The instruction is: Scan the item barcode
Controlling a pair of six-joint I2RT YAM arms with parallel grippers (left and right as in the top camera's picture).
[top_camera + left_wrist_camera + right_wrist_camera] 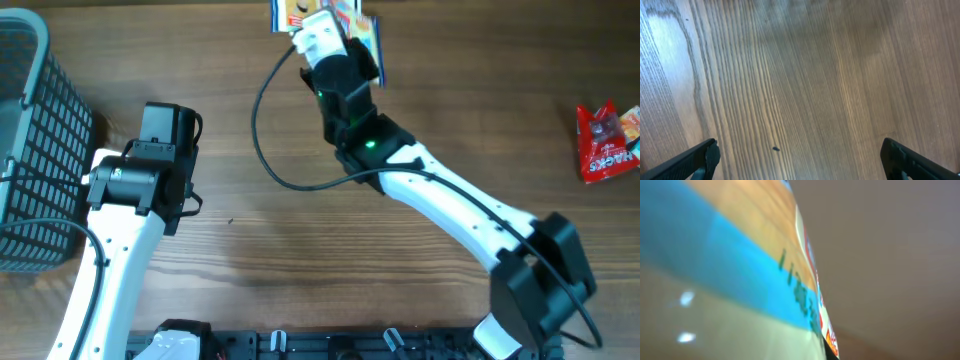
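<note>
Overhead view. You see both arms on the wooden bench (300, 230). The right arm runs from the lower right of the frame up to the top centre, elbow bent and wrist stretched forward. There the right tool (330, 30) is closed narrowly on the packet (350, 14), a flat printed item in blue, yellow and white that lies partly cut off by the top edge. A black cable (258, 130) loops out from that wrist toward centre left. The left arm rises from the lower left, with the left tool (168, 122) pointing mostly down at the bench, just right of the grey mesh basket (30, 150) at the left edge. A red packet (605, 140) lies beside another colourful packet at the far right edge, well apart from both arms.

Left wrist view. Only here can you read the left tool's spread: its two dark fingertips (695, 160) sit in the lower corners, set wide with nothing between them but bare bench and one small dark speck (775, 148).

Right wrist view. The packet (740, 280) fills the left of the frame at very close range, blurred, with a blue band and dark print running diagonally. You cannot read the print, and the fingers cannot be made out.
</note>
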